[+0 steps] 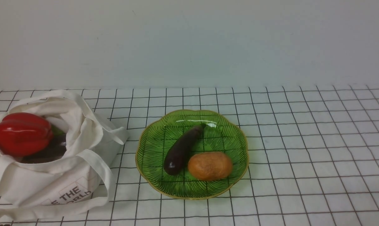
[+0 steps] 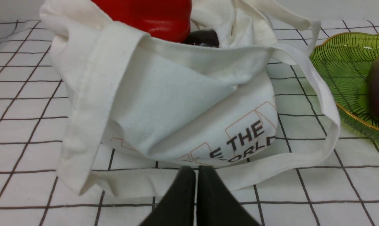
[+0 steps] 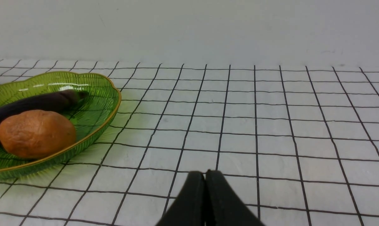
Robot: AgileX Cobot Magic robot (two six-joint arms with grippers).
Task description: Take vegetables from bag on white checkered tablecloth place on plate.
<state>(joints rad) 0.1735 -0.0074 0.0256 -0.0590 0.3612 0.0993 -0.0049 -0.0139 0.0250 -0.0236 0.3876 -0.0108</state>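
The off-white bag (image 1: 54, 166) slumps at the left on the white checkered tablecloth (image 1: 302, 141), with a red bell pepper (image 1: 22, 133) in its mouth and something dark under it. The green plate (image 1: 151, 147) holds a dark purple eggplant (image 1: 181, 150) and an orange-brown potato (image 1: 210, 166). Neither arm shows in the front view. My left gripper (image 2: 196, 171) is shut and empty, low over the cloth just short of the bag (image 2: 183, 103) and its strap. My right gripper (image 3: 205, 174) is shut and empty, over bare cloth beside the plate (image 3: 109, 110).
A plain pale wall runs behind the table. The bag's long straps (image 1: 104, 169) trail on the cloth between bag and plate.
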